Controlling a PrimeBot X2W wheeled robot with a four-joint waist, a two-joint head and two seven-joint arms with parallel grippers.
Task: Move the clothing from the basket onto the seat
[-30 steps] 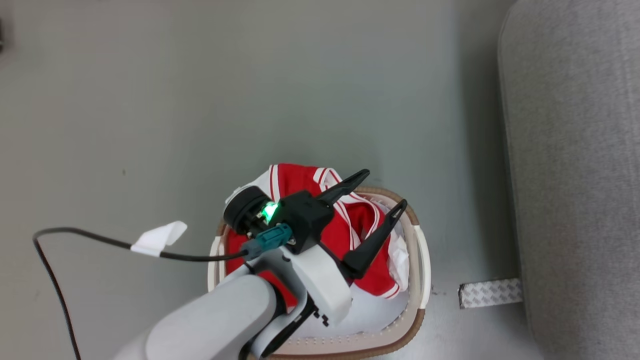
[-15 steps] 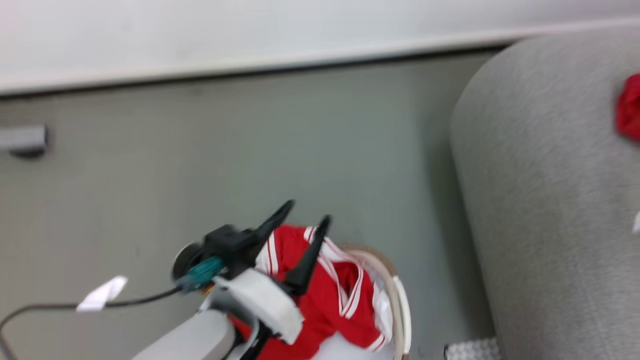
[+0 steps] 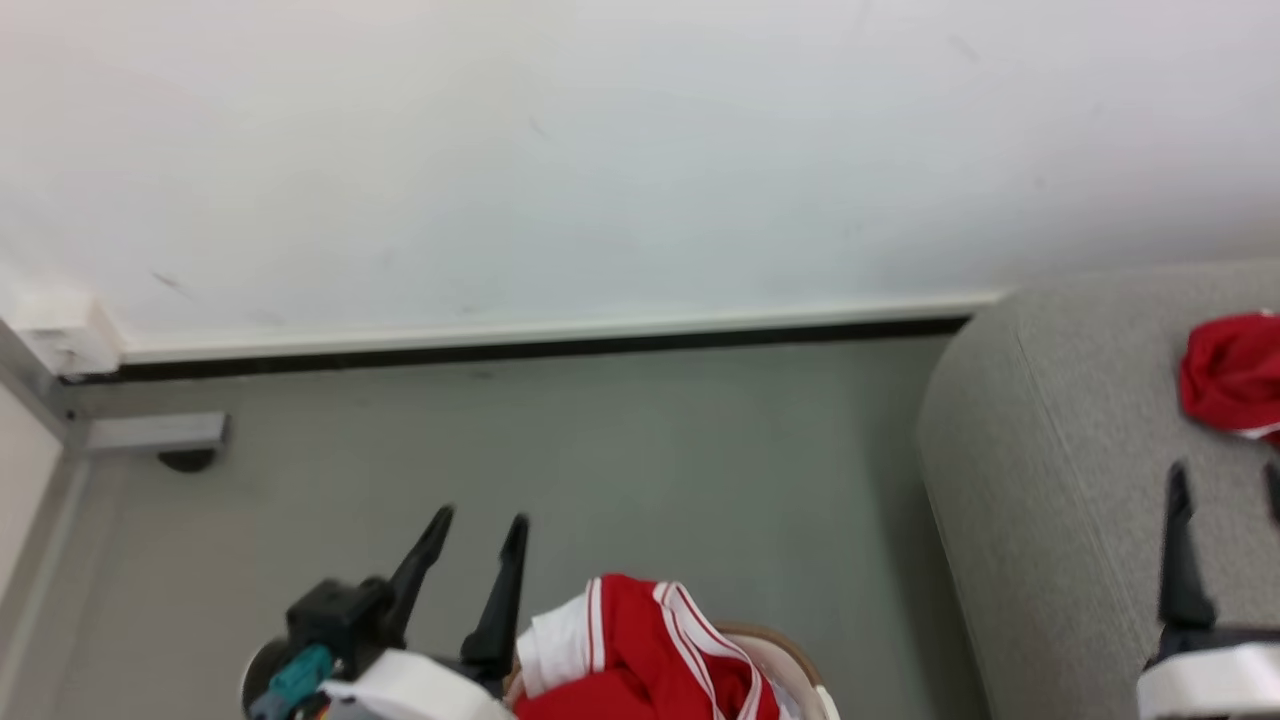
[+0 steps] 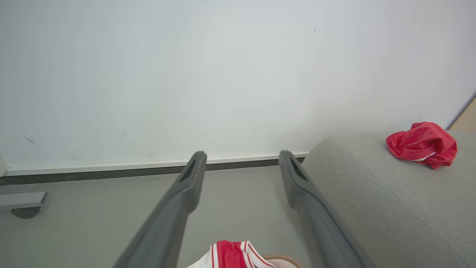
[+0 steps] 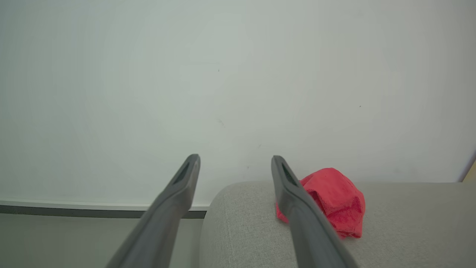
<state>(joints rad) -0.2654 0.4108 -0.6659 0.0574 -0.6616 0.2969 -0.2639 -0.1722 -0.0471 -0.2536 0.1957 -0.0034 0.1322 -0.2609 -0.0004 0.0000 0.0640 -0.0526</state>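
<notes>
Red cloth, entry one: a bunched garment, set down on the seat toward its far edge by the wall. Entry two: clothing heaped in the basket, one fold raised over its far rim.

Entry three: right gripper, fingers spread and empty, held over the seat. Entry four: left gripper, likewise spread and empty, beside the basket.

Advised for the next pick: a thick raised fold is pinched, the rim avoided, and the cloth lifted clear before being swung across.

Cut off: most of the basket, so the count of garments left cannot be told.
</notes>
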